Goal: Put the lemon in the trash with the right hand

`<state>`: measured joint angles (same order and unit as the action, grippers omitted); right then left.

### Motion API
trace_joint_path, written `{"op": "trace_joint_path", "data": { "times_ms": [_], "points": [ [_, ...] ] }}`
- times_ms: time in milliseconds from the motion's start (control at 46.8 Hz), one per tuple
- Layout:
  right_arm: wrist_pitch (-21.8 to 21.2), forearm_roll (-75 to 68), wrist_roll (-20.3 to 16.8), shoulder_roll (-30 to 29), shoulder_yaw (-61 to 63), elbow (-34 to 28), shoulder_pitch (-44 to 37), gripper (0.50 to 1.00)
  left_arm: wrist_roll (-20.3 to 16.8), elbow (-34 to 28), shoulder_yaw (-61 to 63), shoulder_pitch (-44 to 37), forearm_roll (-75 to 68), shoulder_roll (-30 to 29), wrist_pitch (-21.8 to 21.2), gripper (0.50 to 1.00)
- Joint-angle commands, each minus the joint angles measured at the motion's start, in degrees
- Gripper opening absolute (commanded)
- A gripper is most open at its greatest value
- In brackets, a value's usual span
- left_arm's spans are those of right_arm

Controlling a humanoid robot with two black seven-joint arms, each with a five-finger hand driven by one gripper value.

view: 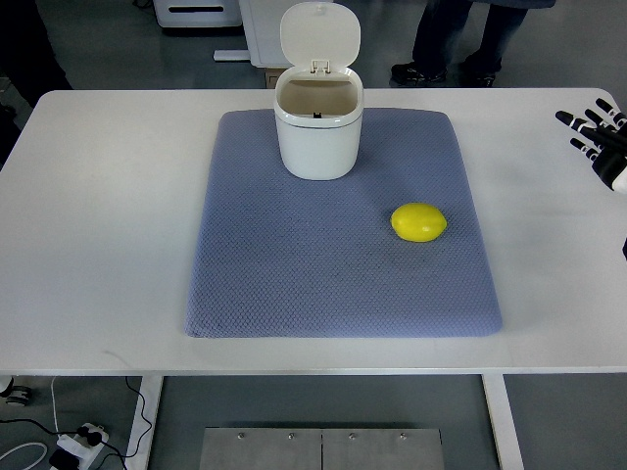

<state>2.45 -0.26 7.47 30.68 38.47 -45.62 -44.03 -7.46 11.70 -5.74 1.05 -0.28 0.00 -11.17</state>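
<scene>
Lemon [418,222] on mat [294,284], right of centre, untouched.
Right robot hand [598,132] at counter's [88,215] right edge, fingers spread, holding nothing, well apart from lemon. Bin [317,122] at mat's far edge, lid flipped up.

A lab: white test table [88,245], power strip [76,446] on grey floor [98,49], standing onlookers [446,44].

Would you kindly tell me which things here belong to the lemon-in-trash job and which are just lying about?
Part of the job:
lemon on the mat
white trash bin, lid up
right robot hand, open, at the table's right edge

Just there:
blue mat
white table
power strip on the floor
</scene>
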Motion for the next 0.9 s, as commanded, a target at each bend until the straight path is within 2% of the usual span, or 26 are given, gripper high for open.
{"op": "trace_joint_path", "data": {
  "times_ms": [0,342,513,876],
  "points": [
    [-0.1,0.0,0.0,0.0,0.0,0.0,0.0,1.000,0.0,0.0,-0.1,0.0,0.0,0.0,0.0,1.000],
    [-0.3,0.1,0.1,0.6,0.6,0.0,-0.4,1.000,0.0,0.0,-0.1,0.0,0.0,0.0,0.0,1.000],
    [-0.3,0.1,4.6,0.4,0.5,-2.2,-0.3,1.000,0.0,0.0,-0.1,0.0,0.0,0.0,0.0,1.000],
    [-0.3,1.6,5.2,3.1,-2.3,-6.1,0.1,1.000,0.0,0.0,0.0,0.3,0.0,0.0,0.0,1.000]
  ]
}}
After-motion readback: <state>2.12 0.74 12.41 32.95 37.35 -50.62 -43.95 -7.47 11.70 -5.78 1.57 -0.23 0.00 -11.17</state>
